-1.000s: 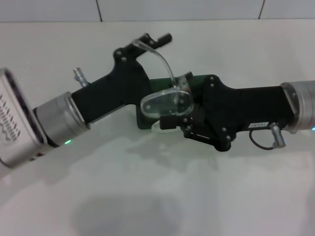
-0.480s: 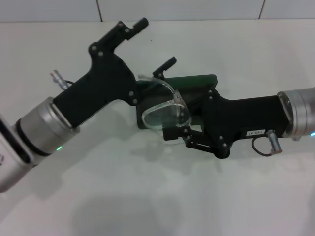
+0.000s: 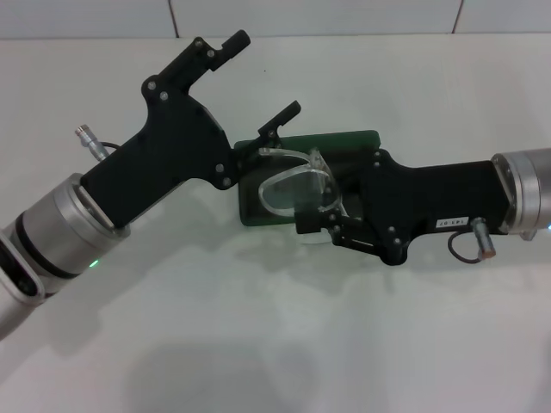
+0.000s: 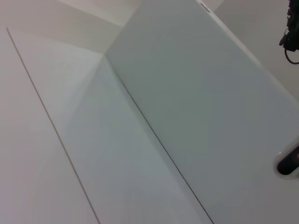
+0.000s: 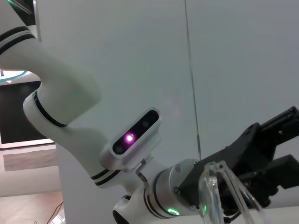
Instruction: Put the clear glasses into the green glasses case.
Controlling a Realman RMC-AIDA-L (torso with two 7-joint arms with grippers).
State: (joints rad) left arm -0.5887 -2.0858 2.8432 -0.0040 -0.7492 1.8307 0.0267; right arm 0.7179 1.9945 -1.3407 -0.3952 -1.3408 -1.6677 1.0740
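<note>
While the left gripper [image 3: 261, 83] gapes empty, the right gripper [image 3: 312, 219] pinches the clear glasses [image 3: 293, 185].

One clear glasses [image 3: 297, 188], one green glasses case [image 3: 344, 144], two tools: left tool [image 3: 263, 82], right tool [image 3: 312, 222]

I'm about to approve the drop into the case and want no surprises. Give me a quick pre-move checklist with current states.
1. Glasses held by right end effector: ok.
2. Glasses over case: ok.
3. Left end effector open and not touching the glasses: ok.
4. Left finger clear of the case: not ok, it hangs over the case's far edge.
5. Case open with the lining exposed: cannot tell, arms hide most of it.
6. Glasses arms folded: cannot tell.
</note>
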